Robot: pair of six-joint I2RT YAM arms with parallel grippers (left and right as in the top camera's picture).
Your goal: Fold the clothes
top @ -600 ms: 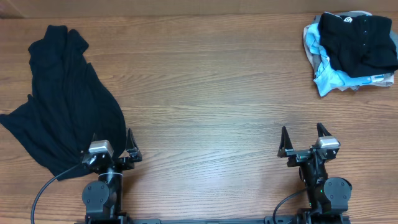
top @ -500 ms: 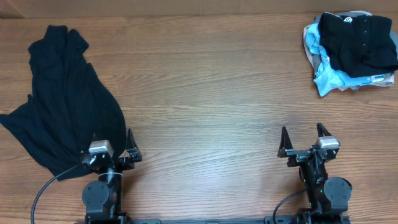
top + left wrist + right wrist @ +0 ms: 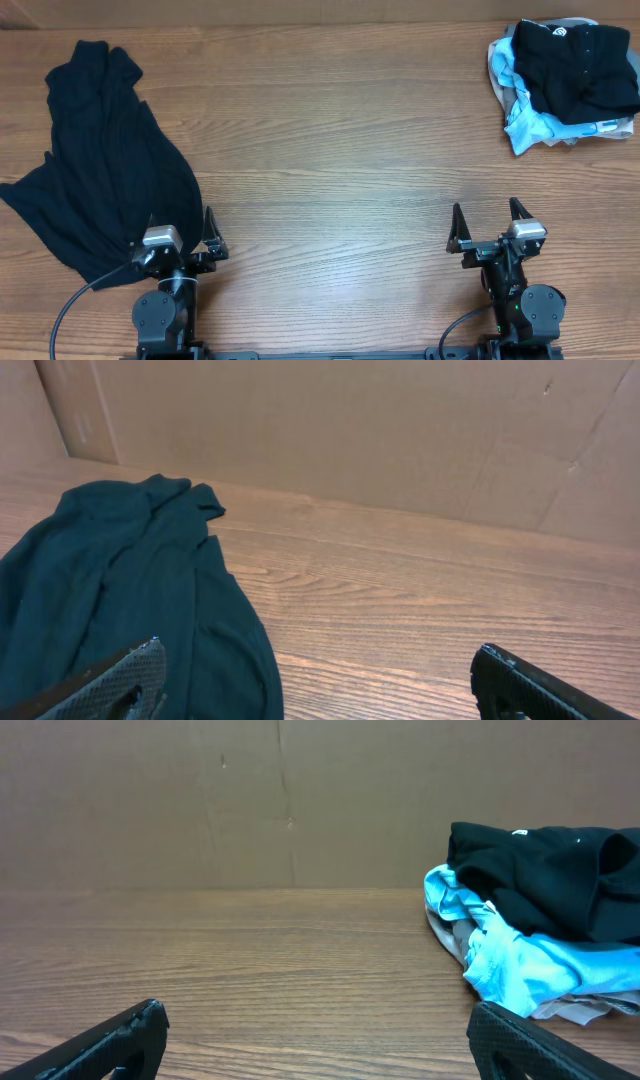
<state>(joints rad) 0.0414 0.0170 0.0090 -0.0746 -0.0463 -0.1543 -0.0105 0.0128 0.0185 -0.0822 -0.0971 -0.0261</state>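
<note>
The wooden counter (image 3: 340,150) carries a crumpled black garment (image 3: 105,170) at frame left and a mixed clothes pile (image 3: 565,85) upper right.

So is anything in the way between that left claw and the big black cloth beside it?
Nothing visible. The large black thin-fabric garment lies crumpled on the wooden table with its near edge right at the open left gripper. The heap of other clothes sits far right.

Plain black is seen on the large garment (image 3: 100,160), brown wood grain on the table (image 3: 330,150). Elsewhere a black garment (image 3: 580,65), a light blue garment (image 3: 530,128) and a grey garment (image 3: 496,66) are seen.
</note>
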